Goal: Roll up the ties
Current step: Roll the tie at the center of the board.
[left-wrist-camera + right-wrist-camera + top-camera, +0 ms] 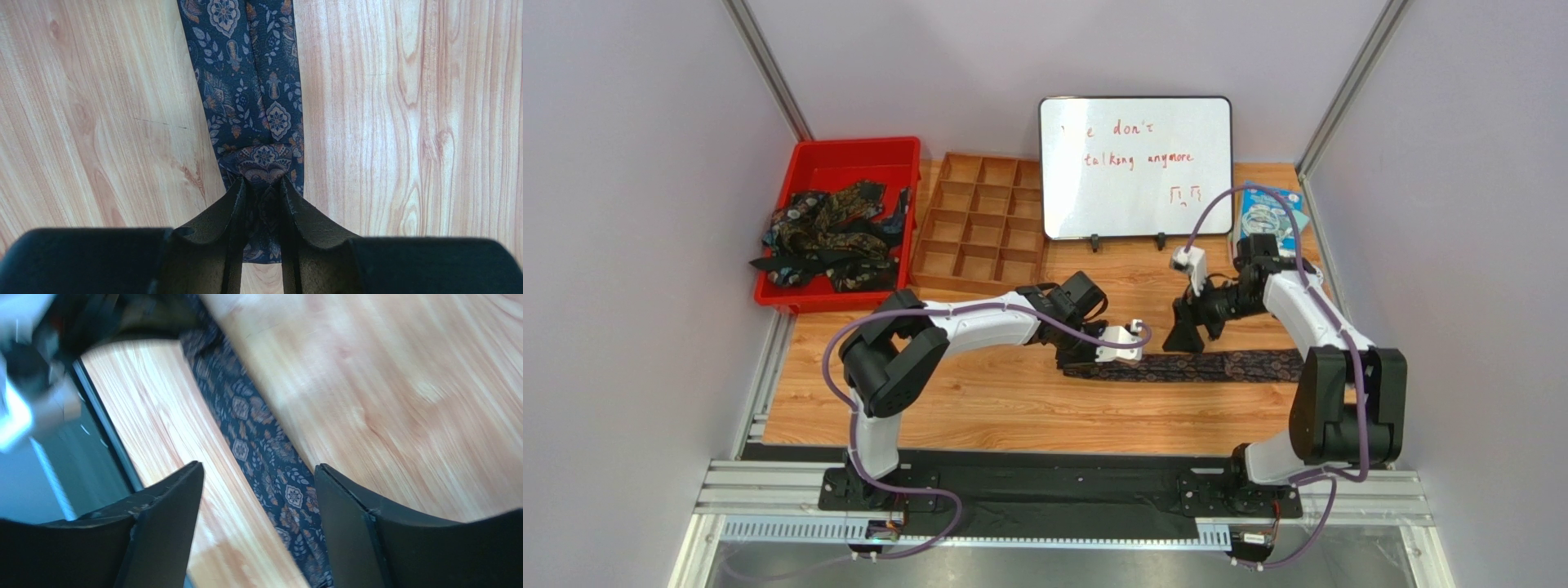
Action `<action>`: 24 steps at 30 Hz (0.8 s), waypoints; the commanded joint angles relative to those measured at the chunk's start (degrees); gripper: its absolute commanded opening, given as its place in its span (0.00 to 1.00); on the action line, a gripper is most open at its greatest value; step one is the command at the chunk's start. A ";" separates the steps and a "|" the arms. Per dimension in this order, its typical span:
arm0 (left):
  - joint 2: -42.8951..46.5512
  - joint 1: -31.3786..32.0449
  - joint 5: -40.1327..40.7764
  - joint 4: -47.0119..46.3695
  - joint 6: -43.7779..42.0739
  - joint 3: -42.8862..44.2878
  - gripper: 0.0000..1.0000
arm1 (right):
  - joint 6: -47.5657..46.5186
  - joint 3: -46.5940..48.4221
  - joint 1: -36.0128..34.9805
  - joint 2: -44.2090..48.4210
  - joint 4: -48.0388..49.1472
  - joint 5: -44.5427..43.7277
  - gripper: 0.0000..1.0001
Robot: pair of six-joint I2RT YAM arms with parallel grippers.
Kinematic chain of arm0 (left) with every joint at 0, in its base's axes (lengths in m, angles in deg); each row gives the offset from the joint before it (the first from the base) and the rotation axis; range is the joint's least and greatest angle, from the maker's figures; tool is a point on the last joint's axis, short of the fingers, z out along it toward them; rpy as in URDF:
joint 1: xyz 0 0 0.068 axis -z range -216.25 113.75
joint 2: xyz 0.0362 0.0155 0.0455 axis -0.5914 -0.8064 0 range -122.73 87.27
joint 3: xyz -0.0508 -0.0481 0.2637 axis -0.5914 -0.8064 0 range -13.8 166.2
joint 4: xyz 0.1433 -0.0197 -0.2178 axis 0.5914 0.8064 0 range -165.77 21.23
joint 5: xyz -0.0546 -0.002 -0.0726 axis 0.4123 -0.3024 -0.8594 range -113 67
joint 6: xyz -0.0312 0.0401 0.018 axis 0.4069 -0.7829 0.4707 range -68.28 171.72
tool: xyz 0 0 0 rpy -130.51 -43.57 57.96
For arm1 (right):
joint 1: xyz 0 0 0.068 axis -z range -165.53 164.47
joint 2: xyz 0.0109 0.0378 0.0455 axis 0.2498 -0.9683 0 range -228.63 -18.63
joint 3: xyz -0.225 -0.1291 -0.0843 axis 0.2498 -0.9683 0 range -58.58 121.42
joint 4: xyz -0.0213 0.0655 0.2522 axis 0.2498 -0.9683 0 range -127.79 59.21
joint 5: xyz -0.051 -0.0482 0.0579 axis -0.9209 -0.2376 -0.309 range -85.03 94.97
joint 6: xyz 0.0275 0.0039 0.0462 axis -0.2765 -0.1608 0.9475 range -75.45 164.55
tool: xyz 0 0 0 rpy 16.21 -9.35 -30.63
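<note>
One dark patterned tie [1210, 365] lies stretched out flat on the wooden table, running left to right. My left gripper [1081, 358] is at its left end, shut on that end; in the left wrist view the tie [251, 86] runs away from the closed gripper [263, 184], its end folded between the fingers. My right gripper [1183, 333] is open, just above and behind the tie's middle; in the right wrist view the tie [258, 435] passes between the spread fingers [169, 502]. Several more ties [830, 233] lie heaped in the red bin.
A red bin [844, 157] stands at the back left. A wooden compartment tray [979, 223] stands next to it. A whiteboard [1136, 165] leans at the back centre. A blue and white packet [1269, 218] lies at the back right.
</note>
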 commanded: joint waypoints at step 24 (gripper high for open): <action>-1.08 0.05 -1.95 3.92 0.00 -0.25 0.24 | -58.25 -10.57 -8.96 -2.13 1.65 -13.53 0.88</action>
